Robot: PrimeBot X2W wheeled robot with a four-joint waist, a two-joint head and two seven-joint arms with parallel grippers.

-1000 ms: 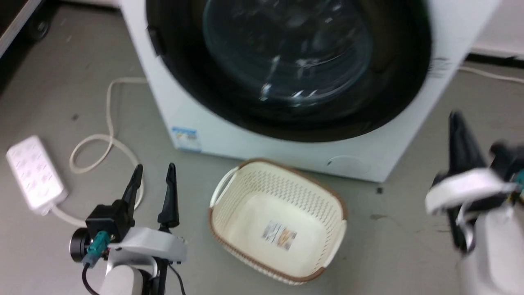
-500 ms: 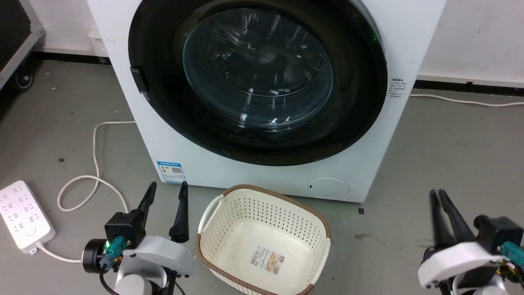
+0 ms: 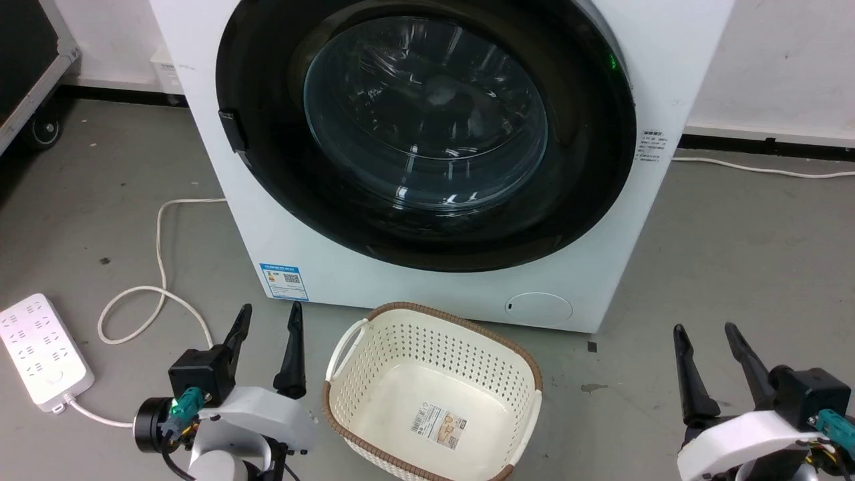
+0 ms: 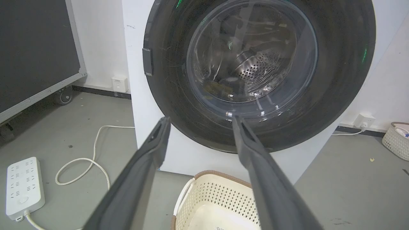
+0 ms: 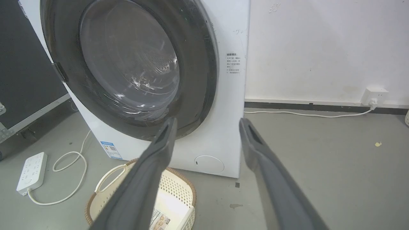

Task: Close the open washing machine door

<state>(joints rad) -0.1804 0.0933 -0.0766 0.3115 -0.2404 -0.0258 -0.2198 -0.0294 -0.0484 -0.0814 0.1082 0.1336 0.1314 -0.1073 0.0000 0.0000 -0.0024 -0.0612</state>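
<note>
The washing machine [image 3: 427, 280] [image 4: 191, 158] [image 5: 230, 95] is a big white box ahead of me. Its round black washing machine door [image 3: 581, 200] [image 4: 345, 80] [image 5: 198, 73], with a bulging glass window, lies flush against the machine's front. My left gripper [image 3: 270, 317] [image 4: 199, 119] hovers low at the lower left, open, nothing between its fingers. At the lower right my right gripper [image 3: 705, 331] [image 5: 206, 123] is open too and holds nothing. Both are well short of the door.
A cream perforated laundry basket [image 3: 347, 381] [image 4: 188, 198] [image 5: 182, 188] stands on the grey floor just before the machine, between my arms. A white power strip [image 3: 43, 351] [image 5: 30, 172] with a looped cable [image 3: 157, 294] lies left. A wheeled black case [image 4: 35, 57] stands far left.
The head camera has tilted up and steadied. My right gripper has come down to the lower right and gone from shut to open. The left gripper has kept its place.
</note>
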